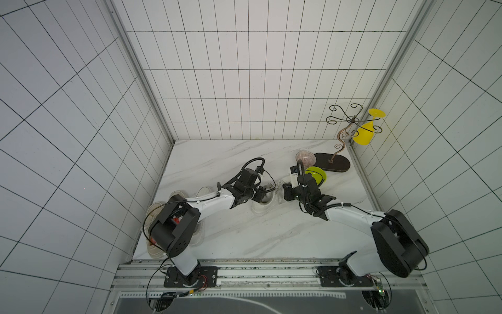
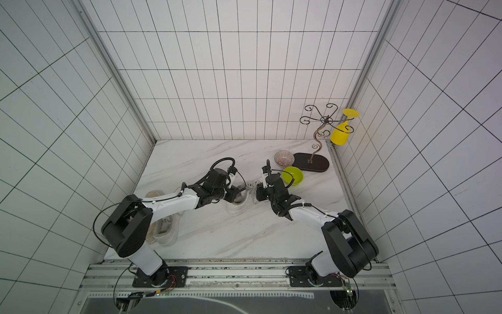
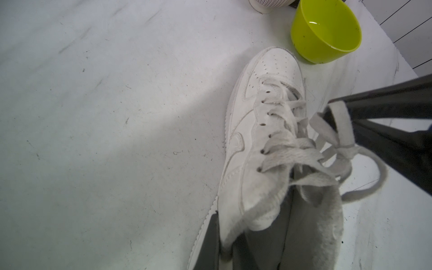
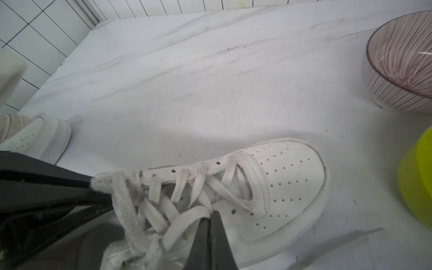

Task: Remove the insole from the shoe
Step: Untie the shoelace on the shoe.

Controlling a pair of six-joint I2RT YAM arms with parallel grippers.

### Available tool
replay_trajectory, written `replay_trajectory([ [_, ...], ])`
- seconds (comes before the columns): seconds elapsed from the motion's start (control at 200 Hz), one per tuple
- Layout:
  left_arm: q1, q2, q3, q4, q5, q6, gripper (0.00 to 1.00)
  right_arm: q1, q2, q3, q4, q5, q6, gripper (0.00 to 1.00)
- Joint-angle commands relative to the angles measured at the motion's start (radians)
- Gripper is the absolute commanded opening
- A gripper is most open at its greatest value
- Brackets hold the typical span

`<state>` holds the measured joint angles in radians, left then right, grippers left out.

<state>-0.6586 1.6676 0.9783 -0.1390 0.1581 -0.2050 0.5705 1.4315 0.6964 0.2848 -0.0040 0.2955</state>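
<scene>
The insole (image 3: pixel 313 224) shows as a grey floor inside the shoe (image 3: pixel 264 98), so it is not yet out. Nothing grips it, and I judge the job to be at its opening stage, with the whole pull left to do. The shoe stands on its sole mid-table (image 1: pixel 244 239), toe toward the green bowl (image 3: pixel 327 30). The left gripper (image 4: pixel 92 183) is pressed together on the shoe's collar edge, one finger outside the wall, likely steadying it. The right gripper (image 4: pixel 210 218) is pressed together at the lacing, and a lace (image 3: pixel 336 117) appears pinched in its tip. This looks like clearing the mouth before anything reaches in.

The wrist views give these grips and the shoe's inside. In both top views the left arm covers part of the mouth, and some of the grey inside can be seen. Only the top views show the wire stand (image 1: pixel 350 119) with a yellow glass (image 1: pixel 364 134) in the far corner. They also show the heap of other shoes (image 2: pixel 163 228) under the left arm, of which the right wrist view catches one toe
</scene>
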Motion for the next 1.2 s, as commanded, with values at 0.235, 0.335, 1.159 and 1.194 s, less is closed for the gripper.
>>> replay_trajectory([
  [0.235,-0.016,0.015,0.03,0.016,0.018,-0.001,0.0,-0.037,-0.114,-0.083,0.144,0.099,0.16,0.0],
  [0.335,-0.016,0.018,0.031,0.016,0.014,-0.007,0.0,-0.048,-0.135,-0.085,0.152,0.115,0.186,0.0],
  [1.159,0.041,-0.022,-0.007,0.035,-0.064,-0.076,0.0,-0.39,-0.429,-0.21,-0.045,0.163,0.37,0.0],
  [1.194,0.04,-0.024,-0.007,0.035,-0.064,-0.076,0.0,-0.4,-0.435,-0.211,-0.056,0.159,0.371,0.0],
])
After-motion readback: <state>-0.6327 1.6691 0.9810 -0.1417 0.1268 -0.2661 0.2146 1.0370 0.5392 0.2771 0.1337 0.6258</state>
